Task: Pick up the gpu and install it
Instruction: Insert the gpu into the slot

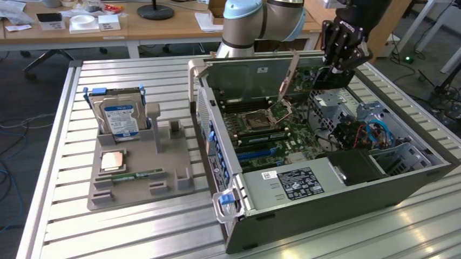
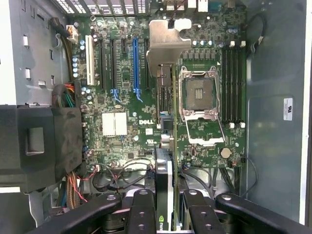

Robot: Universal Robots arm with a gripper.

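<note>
My gripper hangs over the far right of the open computer case in the exterior view, shut on the gpu, which shows as a dark card below the fingers. In the wrist view the gpu is edge-on between the two black fingers, its green board edge beside the dark cooler. Its silver end bracket points away from the camera. The card is above the motherboard, apart from it and roughly parallel to the blue slot, between that slot and the CPU socket.
A grey holder on the slatted table carries a hard drive, a CPU and a RAM stick. Inside the case are the power supply, drive cages, cables and the raised socket lever. Desks stand behind.
</note>
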